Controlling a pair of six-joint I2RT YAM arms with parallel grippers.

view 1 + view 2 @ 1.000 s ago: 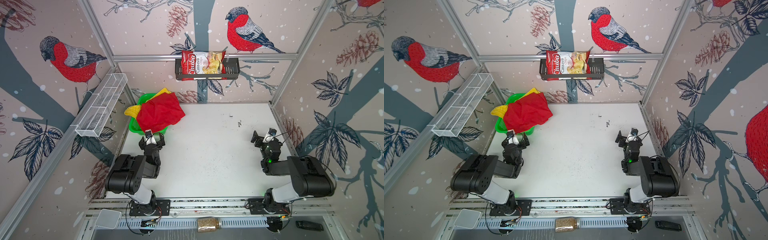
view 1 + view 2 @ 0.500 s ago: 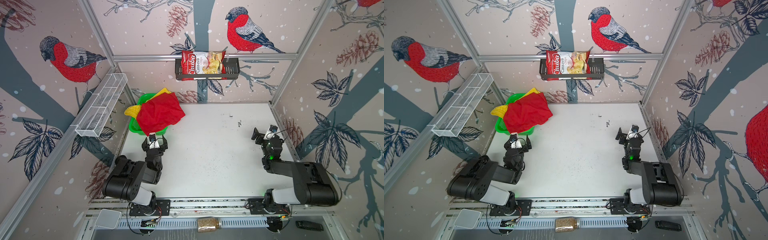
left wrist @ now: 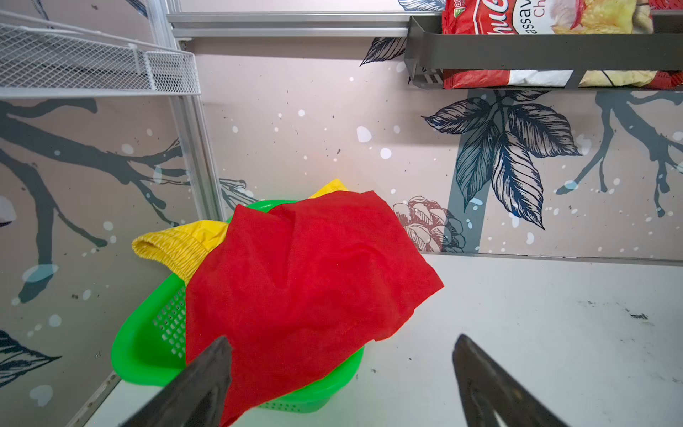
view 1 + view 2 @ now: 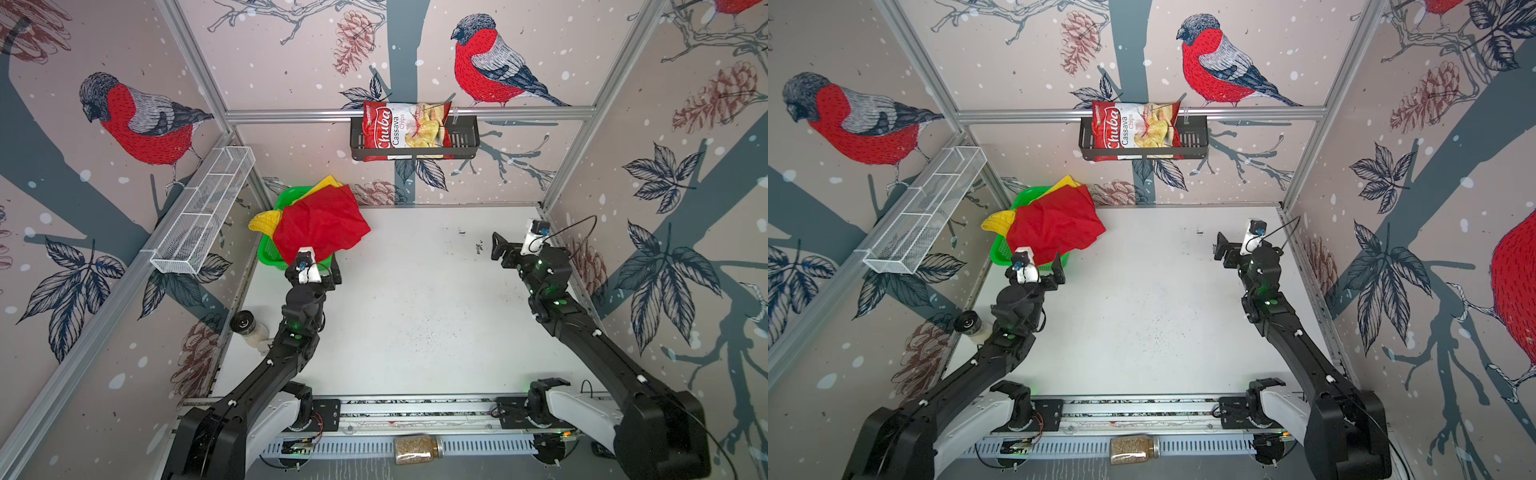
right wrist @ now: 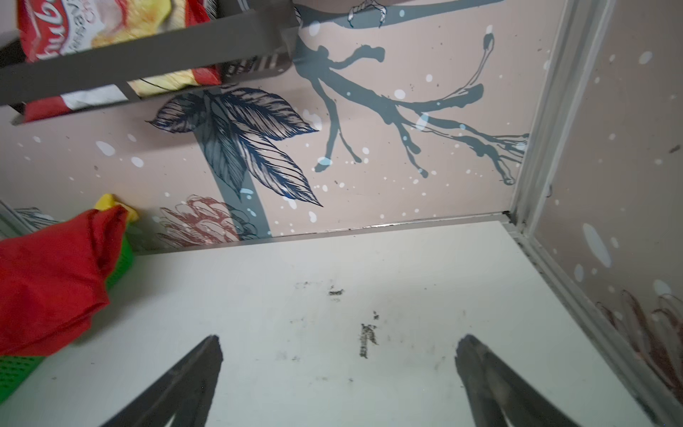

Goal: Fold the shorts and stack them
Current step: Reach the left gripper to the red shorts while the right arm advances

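The red shorts lie crumpled over a green basket at the back left corner, and one edge hangs down the basket's front. The yellow shorts lie underneath, with the waistband poking out to the left. My left gripper is open just in front of the basket, one finger level with the hanging red edge and nothing between its fingers. My right gripper is open over bare table near the right wall. Its wrist view catches the red shorts.
The white table has dark scuff marks at the back right. A black wall shelf holds a chips bag on the back wall. A white wire rack hangs on the left wall. A jar lies beside the table's left edge.
Both arms have stretched out toward the back. The left gripper has come closer to the basket and the red shorts' hanging edge. The right gripper has moved farther back along the right side.
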